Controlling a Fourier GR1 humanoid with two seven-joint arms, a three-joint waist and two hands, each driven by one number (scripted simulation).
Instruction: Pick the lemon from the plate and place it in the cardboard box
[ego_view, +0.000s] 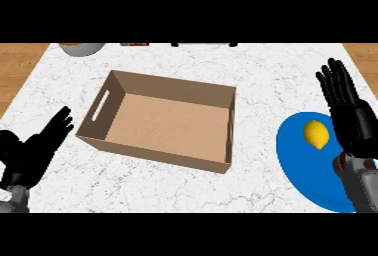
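A yellow lemon (317, 134) lies on the blue plate (304, 167) at the right of the marble counter. My right hand (350, 111) is just right of the lemon, fingers straight and pointing away from me, partly over the plate's right edge. It holds nothing. The open cardboard box (164, 120) sits in the middle of the counter, left of the plate, and nothing lies inside it. My left hand (33, 148) rests open at the lower left, beside the box's left wall.
A grey bowl (81, 48) shows at the counter's far left corner, with some small items (134, 44) along the far edge. Wooden floor (18, 65) lies past the counter's left and right sides.
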